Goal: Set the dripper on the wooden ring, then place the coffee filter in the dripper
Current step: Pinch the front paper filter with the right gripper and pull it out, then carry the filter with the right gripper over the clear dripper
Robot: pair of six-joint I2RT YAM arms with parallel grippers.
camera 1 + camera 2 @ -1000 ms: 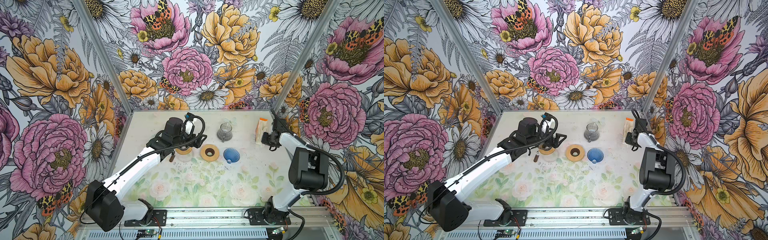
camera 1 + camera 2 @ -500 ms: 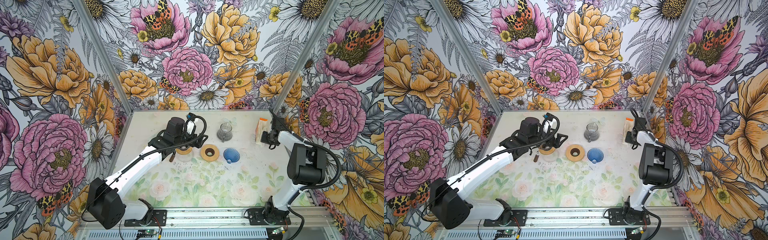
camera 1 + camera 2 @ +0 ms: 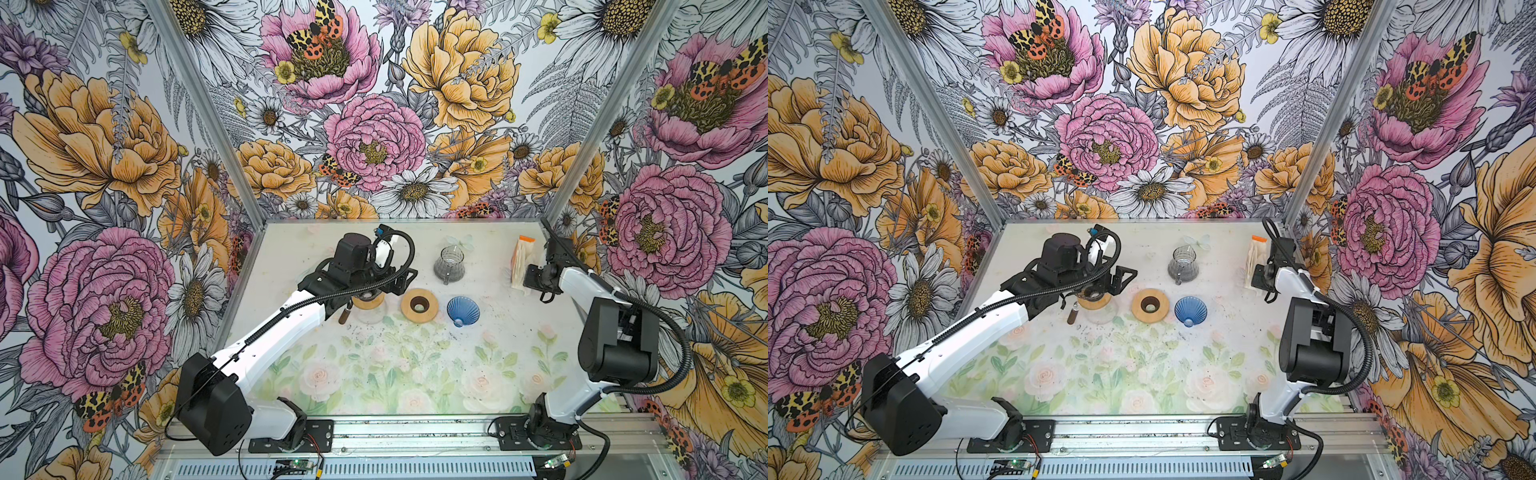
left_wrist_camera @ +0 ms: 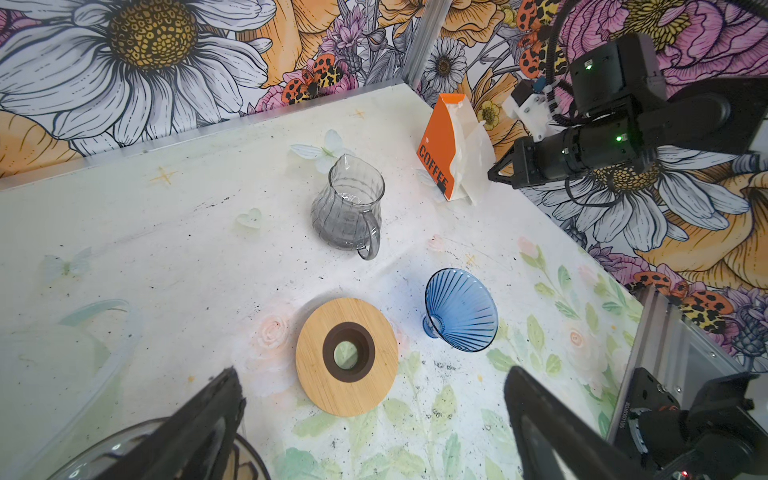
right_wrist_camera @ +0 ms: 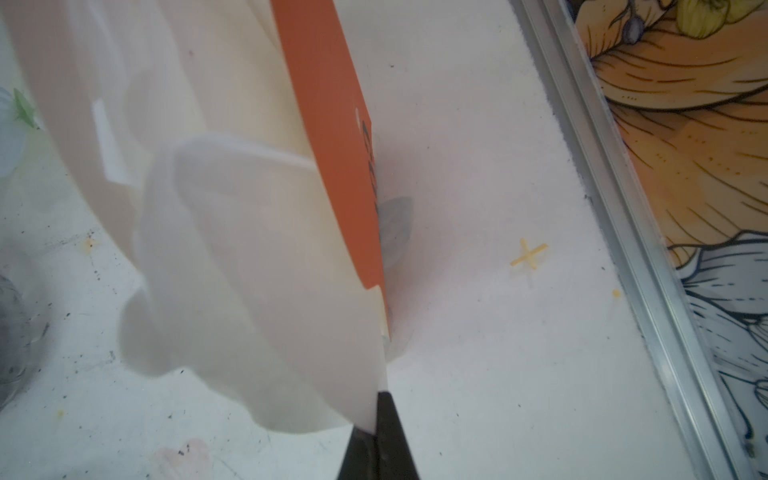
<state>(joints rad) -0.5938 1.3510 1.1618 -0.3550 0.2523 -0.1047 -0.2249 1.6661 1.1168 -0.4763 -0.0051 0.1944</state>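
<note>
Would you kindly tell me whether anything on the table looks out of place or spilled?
Yes. The dripper lies tipped on its side beside the wooden ring, not seated upright in it. Dark specks, like spilled grounds, litter the table around both. A filter, pinched by the right hand, bulges from the orange pack.

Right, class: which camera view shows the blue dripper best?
The left wrist view: the blue dripper is close and large, its ribs and foot clear. In both top views it is small. The right wrist view does not show it.
</note>
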